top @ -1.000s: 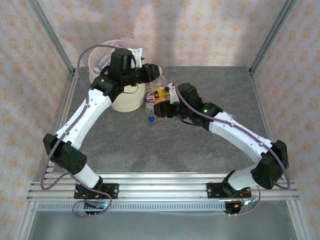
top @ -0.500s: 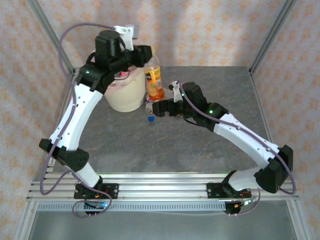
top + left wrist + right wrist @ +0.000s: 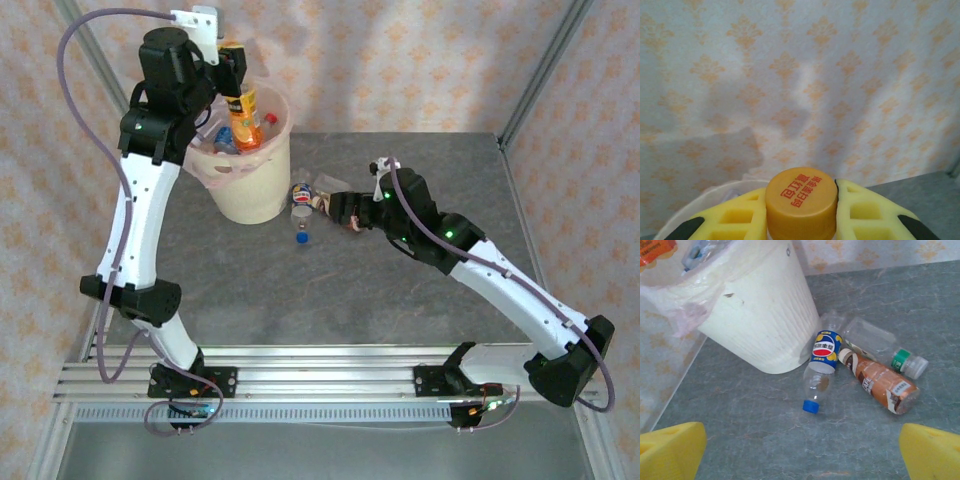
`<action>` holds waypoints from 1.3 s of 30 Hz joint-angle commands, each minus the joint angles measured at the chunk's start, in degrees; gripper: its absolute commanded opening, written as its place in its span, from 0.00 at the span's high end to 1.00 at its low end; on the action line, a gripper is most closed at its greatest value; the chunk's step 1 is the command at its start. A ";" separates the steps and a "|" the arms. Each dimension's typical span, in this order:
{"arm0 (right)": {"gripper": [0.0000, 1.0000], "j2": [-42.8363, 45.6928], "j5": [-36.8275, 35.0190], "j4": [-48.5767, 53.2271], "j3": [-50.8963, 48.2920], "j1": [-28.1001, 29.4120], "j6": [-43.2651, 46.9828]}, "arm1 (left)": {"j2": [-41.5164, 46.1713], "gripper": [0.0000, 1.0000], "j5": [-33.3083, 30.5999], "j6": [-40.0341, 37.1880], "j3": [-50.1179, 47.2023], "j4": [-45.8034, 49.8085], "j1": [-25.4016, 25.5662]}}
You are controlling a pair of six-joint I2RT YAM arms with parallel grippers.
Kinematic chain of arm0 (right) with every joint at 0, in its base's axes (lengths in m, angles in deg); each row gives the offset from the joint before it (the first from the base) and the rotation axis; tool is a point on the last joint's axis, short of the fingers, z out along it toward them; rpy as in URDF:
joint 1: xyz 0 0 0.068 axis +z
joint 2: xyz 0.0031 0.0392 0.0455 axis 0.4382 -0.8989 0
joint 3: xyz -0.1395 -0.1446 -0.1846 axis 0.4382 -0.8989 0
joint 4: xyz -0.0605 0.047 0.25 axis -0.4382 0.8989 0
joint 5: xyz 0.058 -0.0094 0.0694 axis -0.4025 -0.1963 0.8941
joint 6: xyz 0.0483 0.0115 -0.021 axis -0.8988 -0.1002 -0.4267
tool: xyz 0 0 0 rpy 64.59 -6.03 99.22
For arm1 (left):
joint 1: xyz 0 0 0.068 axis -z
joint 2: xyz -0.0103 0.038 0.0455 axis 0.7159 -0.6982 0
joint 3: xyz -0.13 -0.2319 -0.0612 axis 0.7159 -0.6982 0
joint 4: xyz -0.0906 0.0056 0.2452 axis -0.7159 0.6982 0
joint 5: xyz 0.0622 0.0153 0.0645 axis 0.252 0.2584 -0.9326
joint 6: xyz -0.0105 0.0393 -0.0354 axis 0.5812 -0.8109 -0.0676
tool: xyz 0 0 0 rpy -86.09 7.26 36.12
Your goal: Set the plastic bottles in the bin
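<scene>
Top external: left gripper (image 3: 232, 55) is hanging the amber orange-labelled plastic bottle (image 3: 244, 120) upright over the mouth of the round cream plastic bin (image 3: 252, 195). Left wrist is confirming the grip: yellow fingers (image 3: 757, 200) are clamped on either side of the orange cap (image 3: 801, 200). Several bottles are already sitting in the bin, count unclear above the thin pink liner bag (image 3: 214, 172). My read on progress: well along, and this one is needing only a release. Left on the grey table (image 3: 450, 170), just beside the bin's base, are a clear blue-capped bottle with a blue Pepsi label (image 3: 820, 371), a brown bottle with a tan label (image 3: 882, 382) and a clear green-banded bottle (image 3: 879, 342). There's possibly one more clear one behind them, can't tell. Right gripper (image 3: 338, 208) is hovering near that pile, jaws wide apart, holding nothing. In the way: the Pepsi bottle is lying tight by the bin wall and the brown one appears to be touching it, so picks are looking crowded. Round bodies are likely rolling if nudged.
</scene>
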 commanded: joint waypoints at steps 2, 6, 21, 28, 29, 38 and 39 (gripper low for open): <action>0.01 0.17 -3.53 1.98 -0.83 0.41 -1.84 | -2.90 1.00 -6.79 -9.13 5.17 1.63 -1.18; 0.01 0.00 -4.13 2.13 -1.01 0.39 -2.33 | -6.37 1.00 -10.33 -14.08 8.75 3.98 -1.90; 0.01 -0.03 -7.40 3.98 -1.80 0.34 -3.74 | -13.92 1.00 -12.38 -25.10 9.92 9.98 -2.65; 0.01 0.26 -8.10 4.61 -1.89 0.39 -4.21 | -16.31 0.95 -10.35 -26.10 9.51 13.43 -2.65; 0.01 0.33 -8.10 4.53 -1.89 0.39 -4.21 | -16.61 0.94 -9.82 -26.09 9.51 13.94 -2.65; 0.01 0.42 -8.06 4.86 -1.54 0.39 -4.18 | -19.66 0.73 -5.18 -26.06 9.62 18.92 -2.57; 0.01 0.41 -8.09 4.93 -1.54 0.39 -4.12 | -20.02 0.73 -4.69 -26.15 9.62 19.53 -2.57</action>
